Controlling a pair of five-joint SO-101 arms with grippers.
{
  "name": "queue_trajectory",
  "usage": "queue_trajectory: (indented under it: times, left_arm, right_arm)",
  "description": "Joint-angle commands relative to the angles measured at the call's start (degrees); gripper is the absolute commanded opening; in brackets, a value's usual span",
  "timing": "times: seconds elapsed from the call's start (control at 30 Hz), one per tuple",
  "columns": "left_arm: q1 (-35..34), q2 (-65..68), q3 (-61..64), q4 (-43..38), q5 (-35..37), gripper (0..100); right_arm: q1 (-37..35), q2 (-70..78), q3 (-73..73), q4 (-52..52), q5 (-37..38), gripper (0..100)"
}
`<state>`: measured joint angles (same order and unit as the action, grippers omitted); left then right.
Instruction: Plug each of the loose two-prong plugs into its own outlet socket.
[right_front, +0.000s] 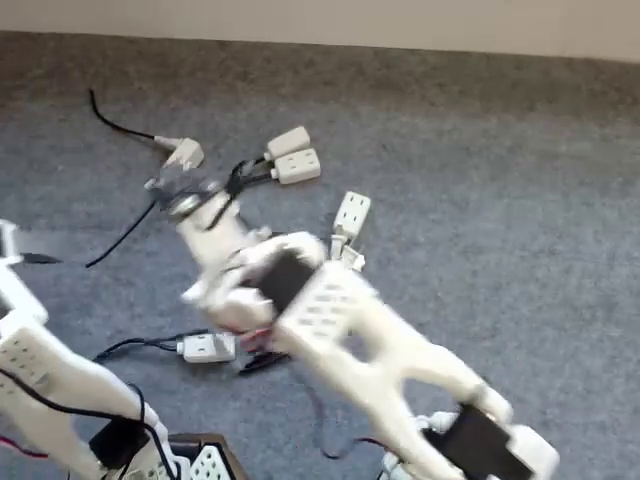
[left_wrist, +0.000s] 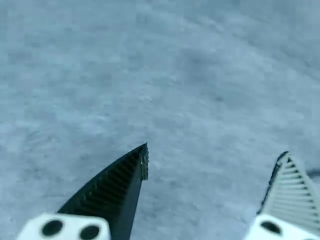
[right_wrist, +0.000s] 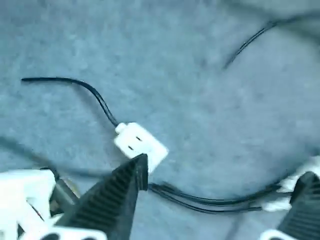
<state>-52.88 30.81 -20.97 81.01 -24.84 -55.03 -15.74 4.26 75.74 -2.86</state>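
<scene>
Several white plugs and socket blocks on black cords lie on the grey carpet. In the high view one block (right_front: 185, 153) lies far left, a pair (right_front: 296, 157) beside it, another (right_front: 351, 213) mid-table and one (right_front: 208, 347) nearer the front. My right gripper (right_front: 175, 190) hovers among the far ones. Its wrist view shows it open (right_wrist: 225, 170) well above a white block (right_wrist: 140, 145) with two slots, with nothing between its fingers. My left gripper (left_wrist: 215, 160) is open over bare carpet.
Black cords (right_wrist: 210, 201) run under the right gripper toward white pieces (right_wrist: 300, 185) at the picture's edge. The right arm (right_front: 340, 320) crosses the middle of the table. The left arm (right_front: 45, 375) stands at the front left. Pale wall borders the far edge.
</scene>
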Motion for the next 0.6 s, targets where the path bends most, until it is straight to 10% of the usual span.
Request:
queue_trajectory:
  times: [0.0, 0.27, 0.57]
  left_arm:
    - [10.86, -1.19, -6.46, 17.23, -5.10, 38]
    - [26.07, -9.27, -3.65, 21.45, -4.40, 38]
    - [36.88, -32.57, 22.02, 21.27, -18.20, 30]
  right_arm:
    - [10.95, -10.95, -3.56, 5.93, 4.57, 41.8]
    - [38.37, -26.24, 30.02, -5.58, 11.96, 41.7]
    - [47.08, -36.44, 64.31, -22.73, 16.70, 29.4]
